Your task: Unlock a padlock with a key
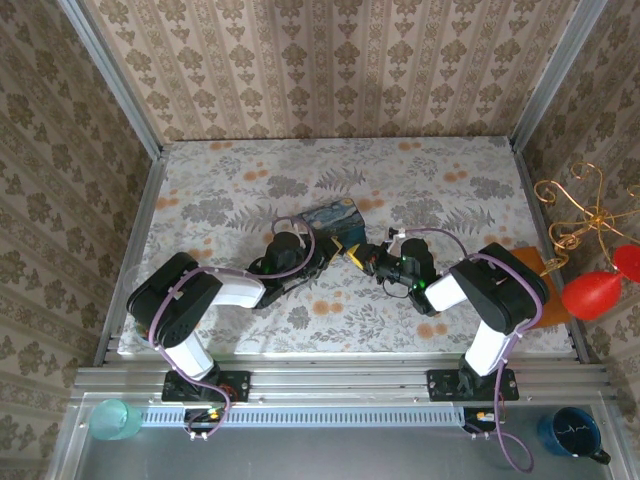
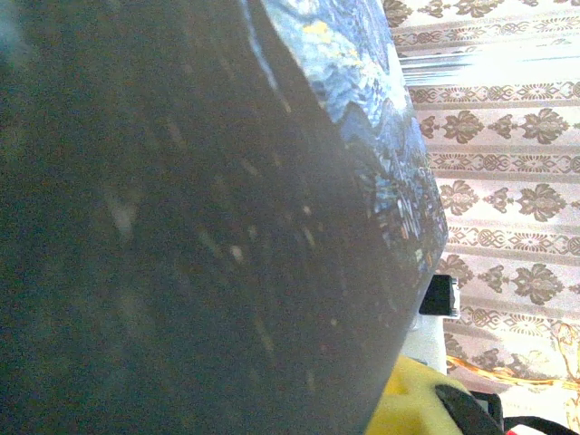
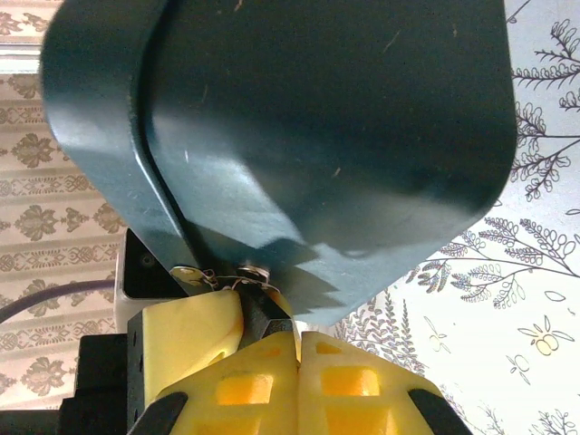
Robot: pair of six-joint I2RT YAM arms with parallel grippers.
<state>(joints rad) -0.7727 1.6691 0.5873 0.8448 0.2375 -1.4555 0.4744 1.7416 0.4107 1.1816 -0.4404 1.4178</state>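
Observation:
The blue swirl-painted tin (image 1: pixel 333 218) sits tilted at mid-table, and both grippers meet at its near corner. In the right wrist view its dark side (image 3: pixel 317 118) looms above the tiny dark padlock (image 3: pixel 261 313), whose silvery loop hooks the tin's edge. My right gripper (image 3: pixel 299 333) (image 1: pixel 362 256) is shut on a thin brassy key (image 3: pixel 284 306) that points into the padlock. A yellow finger (image 3: pixel 190 326) of my left gripper (image 1: pixel 341 247) presses the padlock's other side. The left wrist view is close up on the tin (image 2: pixel 381 136), with a yellow finger (image 2: pixel 412 403) at the bottom.
Patterned walls close in the table at the back and both sides. Off the right edge stand a gold wire rack (image 1: pixel 590 215) and a red bulb-shaped thing (image 1: pixel 595 295). A teal cup (image 1: pixel 115 418) and a blue mug (image 1: pixel 570 432) sit below the front rail.

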